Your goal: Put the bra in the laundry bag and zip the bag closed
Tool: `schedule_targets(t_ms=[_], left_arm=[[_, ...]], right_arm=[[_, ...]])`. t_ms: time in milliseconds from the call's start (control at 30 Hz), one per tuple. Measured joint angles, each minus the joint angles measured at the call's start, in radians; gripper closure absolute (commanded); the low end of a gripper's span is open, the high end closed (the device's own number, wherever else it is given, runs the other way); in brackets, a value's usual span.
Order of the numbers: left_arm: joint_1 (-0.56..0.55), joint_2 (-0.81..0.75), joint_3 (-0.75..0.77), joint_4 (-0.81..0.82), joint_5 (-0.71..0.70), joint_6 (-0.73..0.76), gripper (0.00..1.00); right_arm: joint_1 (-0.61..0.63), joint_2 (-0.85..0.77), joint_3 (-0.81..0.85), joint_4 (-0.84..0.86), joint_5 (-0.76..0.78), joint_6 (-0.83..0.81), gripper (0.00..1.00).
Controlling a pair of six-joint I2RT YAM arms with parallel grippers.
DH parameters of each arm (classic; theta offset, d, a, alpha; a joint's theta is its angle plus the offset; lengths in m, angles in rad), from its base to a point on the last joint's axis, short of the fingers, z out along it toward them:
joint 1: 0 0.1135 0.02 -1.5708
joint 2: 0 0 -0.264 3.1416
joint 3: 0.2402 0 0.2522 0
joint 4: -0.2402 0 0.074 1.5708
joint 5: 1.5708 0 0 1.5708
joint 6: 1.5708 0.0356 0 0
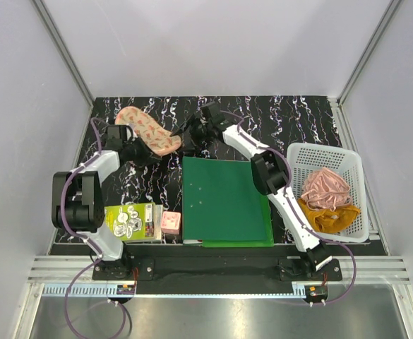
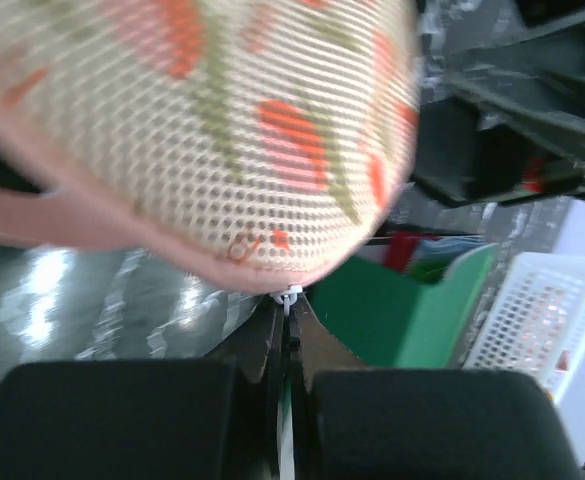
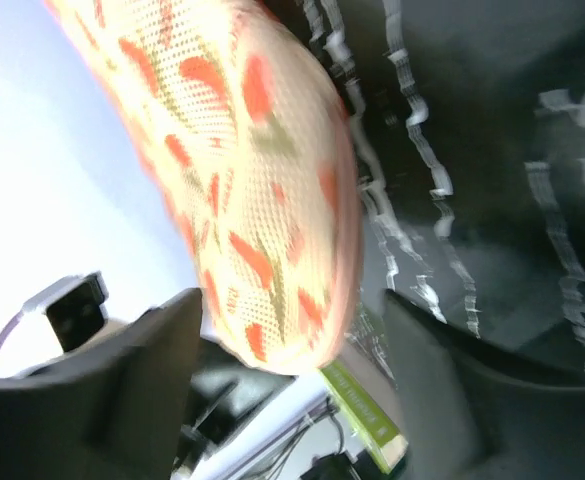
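Note:
The laundry bag (image 1: 147, 131), peach-pink mesh with red tulips, lies closed at the back left of the table. The bra is not in view. My left gripper (image 1: 144, 151) is at the bag's near edge. In the left wrist view the bag (image 2: 202, 130) fills the top, and my left gripper (image 2: 290, 318) is shut on the small white zipper pull (image 2: 290, 298) at its rim. My right gripper (image 1: 183, 133) is at the bag's right end. In the right wrist view my right gripper (image 3: 292, 345) is open, with the bag's end (image 3: 252, 220) between the jaws.
A green folder (image 1: 224, 201) lies flat in the middle. A white basket (image 1: 350, 162) at the right holds a pink cloth (image 1: 325, 188) and a mustard cloth (image 1: 331, 216). A green booklet (image 1: 130, 221) and a small pink box (image 1: 170, 223) sit at the front left.

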State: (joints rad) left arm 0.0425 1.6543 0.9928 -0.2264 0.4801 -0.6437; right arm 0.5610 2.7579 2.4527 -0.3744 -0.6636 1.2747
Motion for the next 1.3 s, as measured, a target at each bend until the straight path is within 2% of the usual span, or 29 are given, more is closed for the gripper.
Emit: schedule_targets(t_ms=[67,233,467,567,600,633,767,800,833,900,1133,1300], left_arm=[[-0.037,0.017,0.014,0.036,0.011,-0.041,1.00],[-0.113,0.113,0.119,0.090,0.035,-0.098,1.00],[-0.149,0.136,0.153,0.110,0.042,-0.119,1.00],[-0.150,0.137,0.153,0.109,0.044,-0.121,1.00],[-0.150,0.137,0.153,0.109,0.045,-0.121,1.00],[-0.150,0.137,0.153,0.109,0.047,-0.121,1.00],[-0.149,0.144,0.166,0.104,0.048,-0.120,1.00],[-0.148,0.150,0.173,0.103,0.048,-0.117,1.00],[-0.148,0.156,0.179,0.103,0.049,-0.115,1.00],[-0.148,0.164,0.183,0.101,0.052,-0.107,1.00],[-0.098,0.169,0.185,0.038,0.042,-0.042,1.00],[0.040,0.168,0.183,-0.069,0.013,0.049,1.00]], right_arm=[[-0.006,-0.027,-0.048,0.007,0.023,-0.013,0.07],[-0.019,-0.137,-0.194,0.011,0.037,-0.040,0.06],[-0.021,-0.189,-0.227,0.063,0.031,-0.030,0.24],[-0.019,-0.188,-0.218,0.064,0.025,-0.007,0.39],[-0.018,-0.188,-0.213,0.064,0.024,0.002,0.50],[-0.016,-0.188,-0.209,0.066,0.024,0.008,0.56],[-0.010,-0.180,-0.187,0.072,0.032,0.033,0.72],[-0.010,-0.175,-0.182,0.075,0.035,0.036,0.79],[-0.010,-0.171,-0.176,0.077,0.037,0.040,0.91],[-0.013,-0.156,-0.165,0.080,0.035,0.048,1.00],[-0.018,-0.113,-0.159,0.084,0.009,0.058,1.00],[-0.043,-0.068,-0.118,0.089,-0.035,0.045,1.00]])
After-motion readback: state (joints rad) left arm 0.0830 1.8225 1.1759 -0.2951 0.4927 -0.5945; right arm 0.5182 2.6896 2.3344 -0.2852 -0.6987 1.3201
